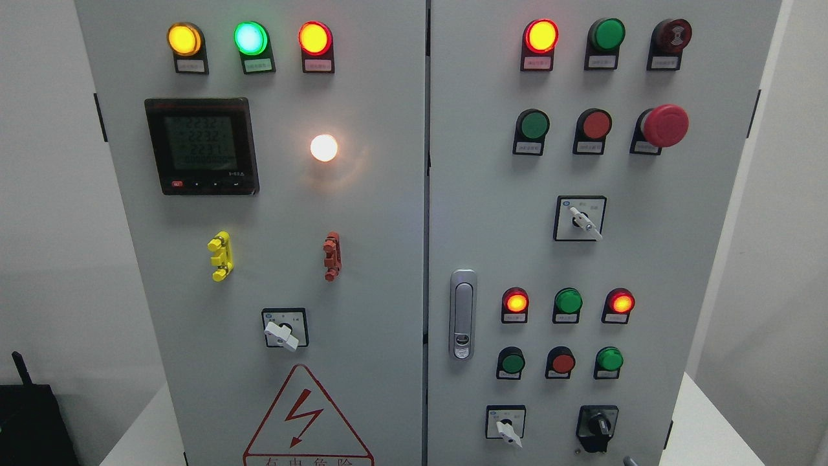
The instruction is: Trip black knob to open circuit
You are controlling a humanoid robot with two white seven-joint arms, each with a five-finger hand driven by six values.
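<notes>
The black knob (598, 426) sits at the lower right of the grey cabinet's right door (491, 213), on a black square plate, its pointer standing roughly upright. To its left is a white-handled selector (506, 428). Neither hand shows anywhere in the head view. A small grey tip (629, 461) pokes in at the bottom edge right of the knob; what it belongs to is unclear.
Rows of lit and unlit lamps and push buttons fill both doors. A red mushroom stop button (664, 125) juts out at upper right. A silver door latch (462, 314) sits near the centre seam. On the left door are a meter (202, 146) and a white selector (283, 332).
</notes>
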